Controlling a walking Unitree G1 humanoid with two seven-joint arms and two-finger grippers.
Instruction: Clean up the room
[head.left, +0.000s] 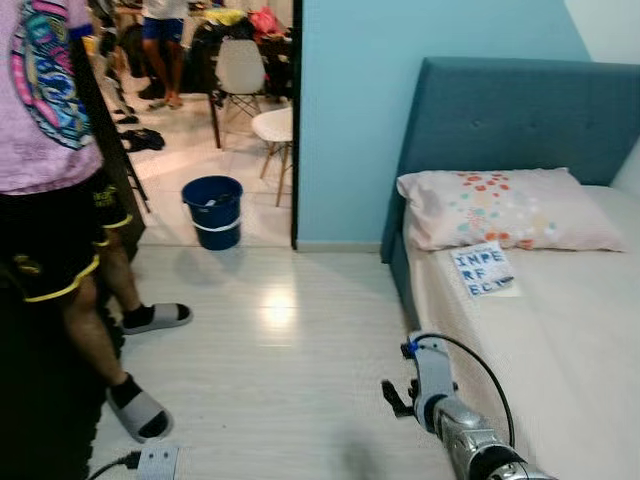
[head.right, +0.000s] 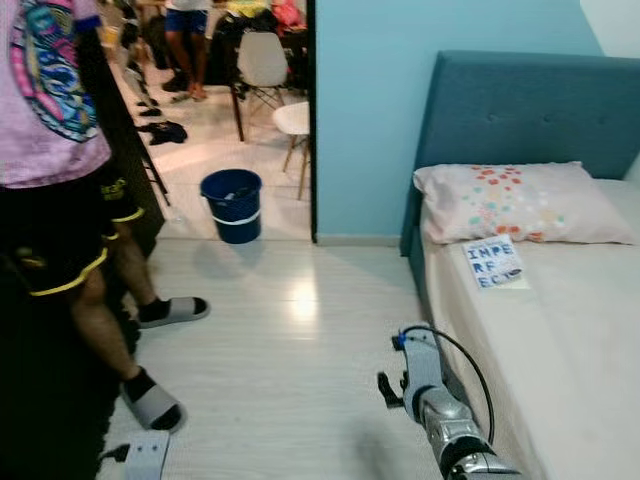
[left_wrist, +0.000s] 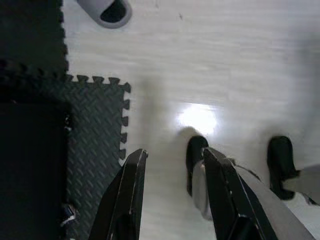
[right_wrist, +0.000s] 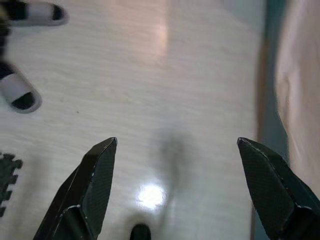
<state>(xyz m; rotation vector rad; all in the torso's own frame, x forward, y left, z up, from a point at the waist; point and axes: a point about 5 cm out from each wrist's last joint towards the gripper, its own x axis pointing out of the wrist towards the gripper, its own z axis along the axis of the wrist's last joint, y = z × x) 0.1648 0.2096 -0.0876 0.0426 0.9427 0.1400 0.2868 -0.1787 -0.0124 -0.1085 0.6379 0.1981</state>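
Room: pale floor, bed along the right with pillow and a printed card just below it. Right gripper over floor beside bed, fingers spread wide, empty. Left gripper part open, empty

Pale plank floor, light-blue wall, teal bed headboard, open doorway.

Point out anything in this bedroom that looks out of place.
A small printed bag or packet lies loose on the bed, just below the pillow. A blue bucket stands in the doorway, in the walking path. A power strip lies on the floor near a person's feet.
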